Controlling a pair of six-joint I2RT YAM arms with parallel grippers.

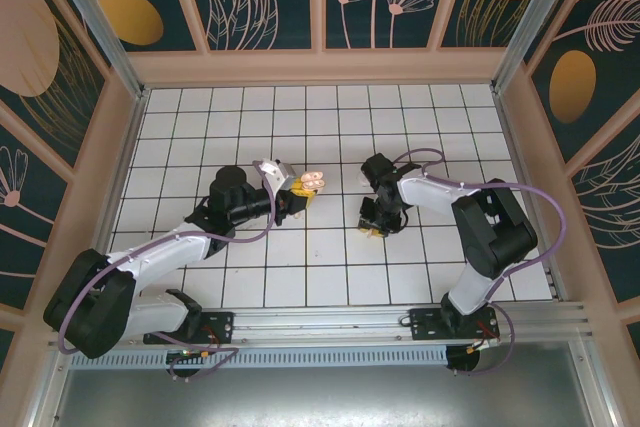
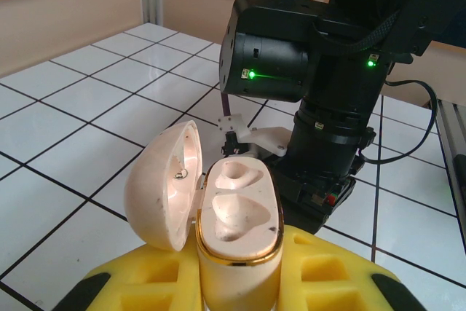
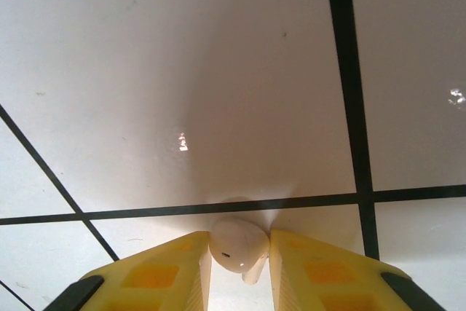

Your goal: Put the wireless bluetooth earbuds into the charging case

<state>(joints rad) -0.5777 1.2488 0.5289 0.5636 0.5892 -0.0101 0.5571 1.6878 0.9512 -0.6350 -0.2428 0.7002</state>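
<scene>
My left gripper [image 2: 237, 271] is shut on the pinkish-beige charging case [image 2: 238, 216], which it holds upright above the tiles. The case's lid [image 2: 162, 183] is swung open to the left, and both recesses in its gold-rimmed top are empty. From above, the case [image 1: 312, 181] shows at the left gripper's [image 1: 298, 193] tip, mid-table. My right gripper [image 1: 372, 229] points down at the floor to the right of it. Its yellow fingers [image 3: 171, 271] press on both sides of a white earbud [image 3: 234, 245] at the tile surface, the stem pointing toward the camera.
The floor is white tiles [image 1: 300, 277] with black grout, boxed in by beige walls [image 1: 320, 67]. The right arm's black wrist [image 2: 320, 71] stands close behind the case. A metal rail [image 1: 330, 322] runs along the near edge.
</scene>
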